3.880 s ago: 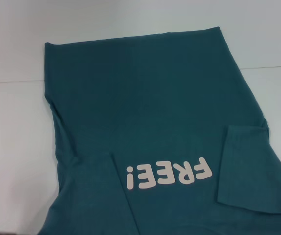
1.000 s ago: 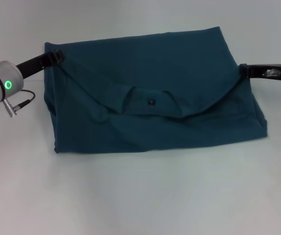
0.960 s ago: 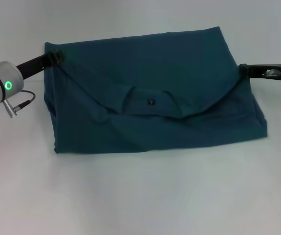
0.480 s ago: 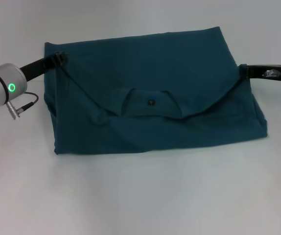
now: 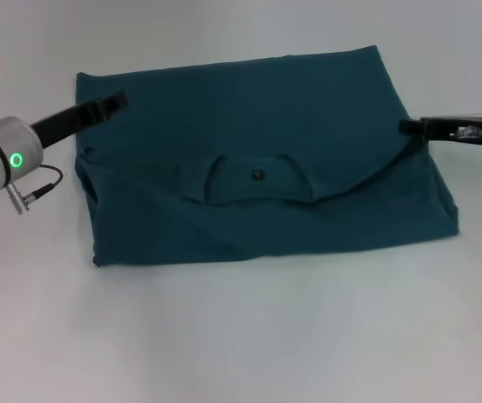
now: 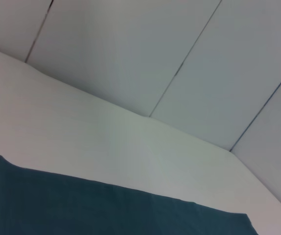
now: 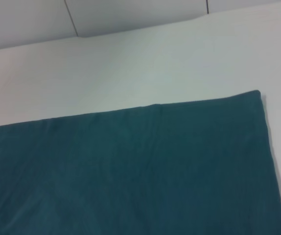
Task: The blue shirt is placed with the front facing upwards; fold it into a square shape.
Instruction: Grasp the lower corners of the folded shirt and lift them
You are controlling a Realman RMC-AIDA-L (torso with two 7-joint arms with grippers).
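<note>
Head view: large dark teal-blue cotton shirt point(image 5: 258, 159) folded over into a broad rectangle on the white table point(image 5: 249, 336), round collar with small dark label point(image 5: 259, 175) facing up near the middle; left gripper point(image 5: 111, 103) above the shirt's far left corner, right gripper point(image 5: 413, 128) at the shirt's right edge, touching the cloth, both grippers opening. Left wrist view: only a strip of the teal cloth point(image 6: 106, 208) on the white surface below pale wall panels point(image 6: 145, 54). Right wrist view: flat teal cloth point(image 7: 130, 171) with one corner lying on the white table.
</note>
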